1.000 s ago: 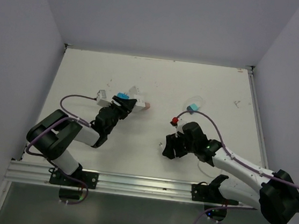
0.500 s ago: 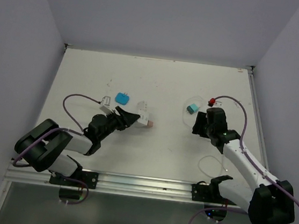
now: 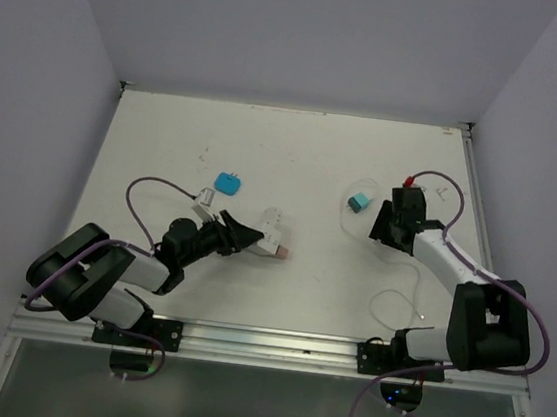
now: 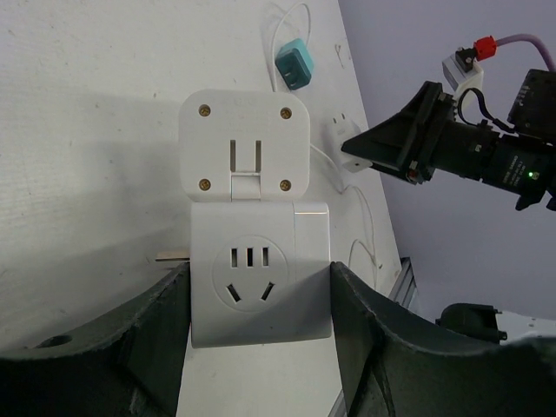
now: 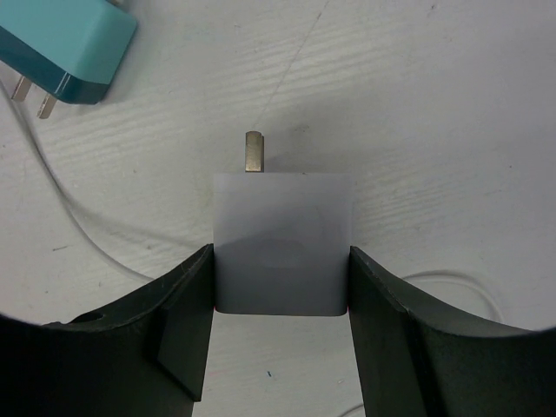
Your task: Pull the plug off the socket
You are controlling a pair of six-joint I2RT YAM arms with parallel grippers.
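Note:
The socket (image 4: 261,278), a white cube with slot holes and a short metal prong on its left side, is held above the table. My left gripper (image 4: 259,300) is shut on it, one dark finger against each side. A white square block with four screws (image 4: 244,143) sits against its far face. My right gripper (image 5: 282,269) is shut on a small plain white plug (image 5: 282,243) with a metal prong, resting on the table. In the top view the left gripper (image 3: 255,238) is left of centre and the right gripper (image 3: 385,224) is well to the right, apart from it.
A teal plug (image 3: 360,200) lies just left of the right gripper, with a thin white cable (image 3: 394,302) looping toward the front rail. A blue square block (image 3: 227,182) lies beyond the left arm. Grey walls close three sides of the table (image 3: 295,150).
The left gripper has carried the socket and the block on it right and nearer. The right gripper has swung from the front middle out to the far right beside the teal plug.

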